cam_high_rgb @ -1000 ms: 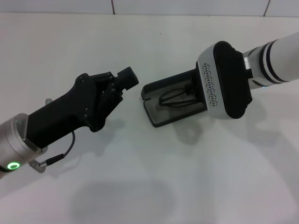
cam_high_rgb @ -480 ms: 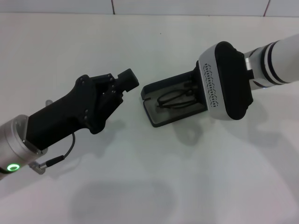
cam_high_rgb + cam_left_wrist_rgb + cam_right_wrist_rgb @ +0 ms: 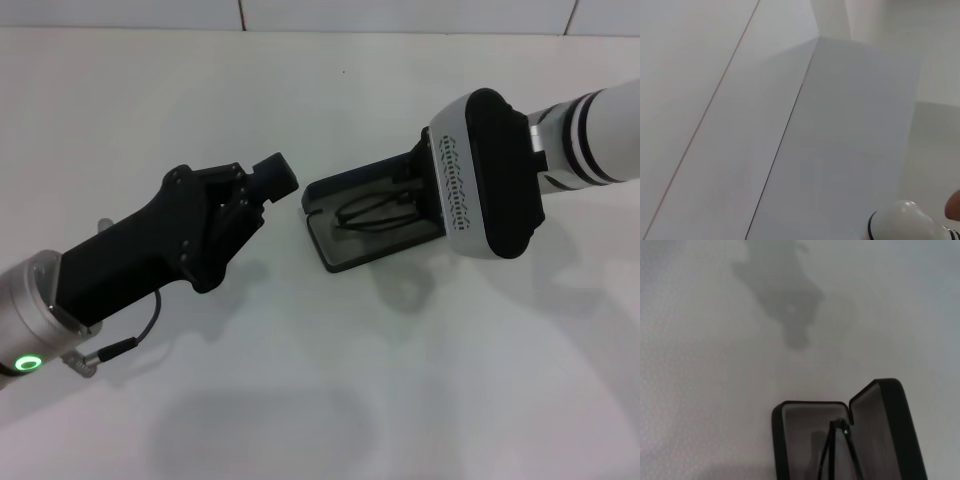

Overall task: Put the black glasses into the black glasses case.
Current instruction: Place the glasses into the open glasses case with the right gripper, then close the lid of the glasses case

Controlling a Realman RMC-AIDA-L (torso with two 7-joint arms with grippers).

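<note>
While the flat rectangular black hard-shell glasses case (image 3: 365,222) lies open on the plain white desk (image 3: 330,400), you can see the thin black-framed glasses (image 3: 372,211) resting inside it on the grey lining, their slim temple arms running toward the right end of the tray. Your right end effector (image 3: 415,185) reaches in from the right, its bulky black-and-silver wrist housing hanging over the right end of the case and hiding the fingertips, so you cannot tell whether they are apart or together, or whether they touch the frame. Your left end effector (image 3: 275,175) hovers above the desk just left of the case, apart from it, with its black fingers (image 3: 272,172) drawn together on nothing. In the right wrist view, the case (image 3: 840,440) shows its raised lid and grey interior, with the glasses (image 3: 840,450) lying in the tray.
</note>
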